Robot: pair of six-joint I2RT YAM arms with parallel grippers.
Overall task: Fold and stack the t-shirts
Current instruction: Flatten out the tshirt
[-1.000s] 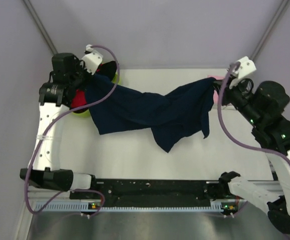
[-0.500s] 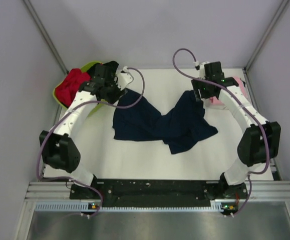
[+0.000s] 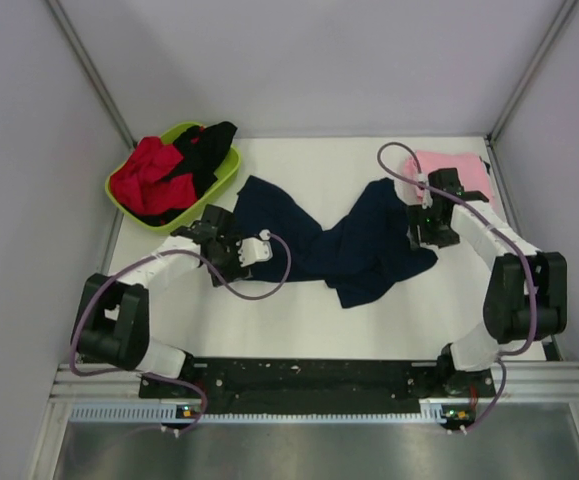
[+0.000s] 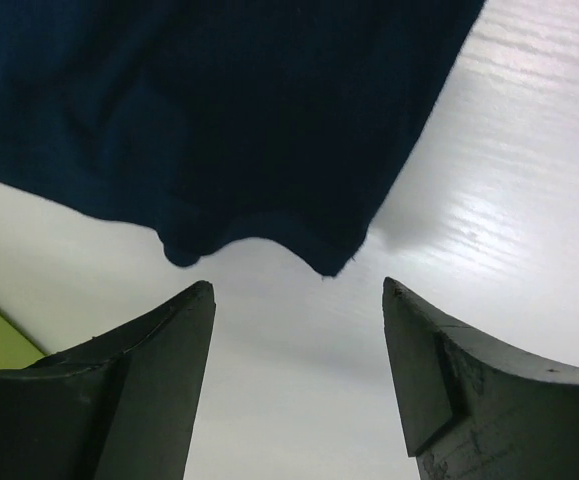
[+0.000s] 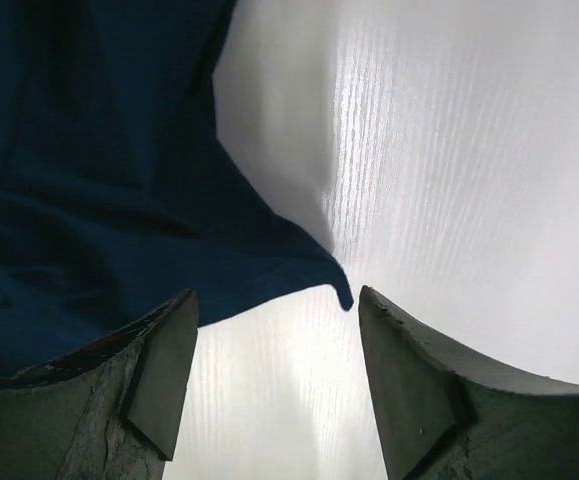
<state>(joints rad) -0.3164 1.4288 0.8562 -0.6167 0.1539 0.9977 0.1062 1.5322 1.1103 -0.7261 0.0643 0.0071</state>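
Observation:
A dark navy t-shirt lies crumpled and twisted across the middle of the white table. My left gripper hovers low at its left edge, open, with only bare table between the fingers; the navy hem lies just ahead of the tips. My right gripper sits at the shirt's right edge, also open and empty, a navy corner just past its fingertips. A light pink t-shirt lies at the back right. Red and black t-shirts fill the basin.
The lime green basin stands at the back left corner, close behind my left arm. Grey walls enclose the table on three sides. A black rail with the arm bases runs along the near edge.
Both grippers held the navy shirt stretched in the air a second ago. They have opened and let go, the shirt has dropped onto the table, and both arms have come down beside it.

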